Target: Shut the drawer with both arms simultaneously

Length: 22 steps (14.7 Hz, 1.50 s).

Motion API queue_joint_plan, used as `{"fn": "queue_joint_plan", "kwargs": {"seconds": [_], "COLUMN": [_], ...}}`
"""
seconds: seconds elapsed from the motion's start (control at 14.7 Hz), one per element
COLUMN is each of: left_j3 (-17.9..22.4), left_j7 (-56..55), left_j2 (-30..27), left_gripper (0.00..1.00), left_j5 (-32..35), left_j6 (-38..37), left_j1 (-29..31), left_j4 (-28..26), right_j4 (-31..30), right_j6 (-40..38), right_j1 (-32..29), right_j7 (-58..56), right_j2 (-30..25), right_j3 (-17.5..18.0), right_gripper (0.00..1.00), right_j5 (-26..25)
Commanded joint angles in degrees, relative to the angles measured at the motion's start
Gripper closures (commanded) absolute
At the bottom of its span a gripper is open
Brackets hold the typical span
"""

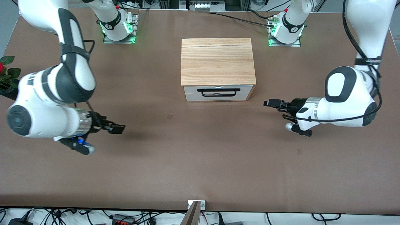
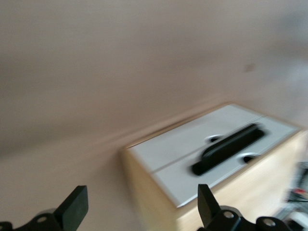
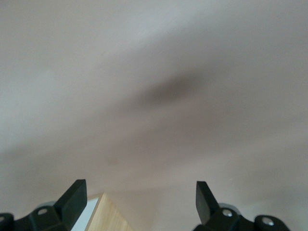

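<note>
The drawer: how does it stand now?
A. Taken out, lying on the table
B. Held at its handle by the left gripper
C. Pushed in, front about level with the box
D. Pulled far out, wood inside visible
C: the drawer's white front sits about level with the box, no wood inside shows, and the left gripper and right gripper are both open, apart from it.

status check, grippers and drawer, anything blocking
Left gripper open, right gripper open, both off the drawer, over bare table. Drawer front flush with box casing. Nothing in the way.
</note>
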Motion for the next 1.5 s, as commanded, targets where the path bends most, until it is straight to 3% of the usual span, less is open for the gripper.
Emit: {"fn": "queue_joint_plan", "kwargs": {"seconds": [0.0, 0.14, 0.34, 0.55, 0.68, 0.82, 0.95, 1.16, 1.3, 1.43], "left_j3": [-0.48, -0.84, -1.01, 0.12, 2.49, 9.50, 15.13, 16.56, 17.53, 18.14], "left_j7": [-7.16, -11.91, -18.85, -19.14, -13.72, -7.65, -4.47, -2.18, -1.91, -1.74], "left_j2": [2.54, 2.19, -0.61, -6.23, -10.45, -14.75, -20.02, -29.07, -30.94, -30.95], "left_gripper": [0.00, 0.00, 0.00, 0.00, 0.00, 0.00, 0.00, 0.00, 0.00, 0.00], "left_j5": [12.01, 18.60, 24.52, 25.14, 24.36, 24.09, 22.60, 22.94, 23.03, 23.03], "left_j6": [-4.48, -6.67, -12.12, -12.22, -11.61, -7.76, -2.93, 5.18, 4.92, 4.83], "left_j1": [-1.10, -1.10, -0.93, 0.04, 0.04, -2.49, -5.84, -10.40, -11.82, -11.91], "left_j4": [5.62, 6.32, 9.57, 9.93, 9.40, 7.39, 1.52, -9.21, -11.25, -11.17], "right_j4": [0.89, 0.89, -2.87, -10.86, -14.22, -17.73, -21.33, -28.54, -29.96, -31.36], "right_j6": [-1.31, -1.22, -0.61, -0.78, -0.34, 0.97, 1.51, 9.20, 10.03, 7.85], "right_j1": [-1.81, -1.55, -4.51, -9.10, -9.98, -10.33, -10.16, -10.60, -12.52, -13.85], "right_j7": [-0.48, -0.48, -4.94, -23.09, -32.44, -34.67, -32.84, -21.19, -18.05, -24.61], "right_j2": [-0.03, -0.11, -5.19, -13.54, -16.45, -19.17, -23.73, -27.53, -29.02, -32.00], "right_j3": [-3.46, -6.19, -4.72, -3.83, -3.74, -2.52, -0.42, 7.21, 11.36, 11.90], "right_gripper": [0.00, 0.00, 0.00, 0.00, 0.00, 0.00, 0.00, 0.00, 0.00, 0.00], "right_j5": [-0.94, -2.16, -5.69, -6.21, -10.06, -12.01, -16.47, -20.89, -21.68, -21.51]}}
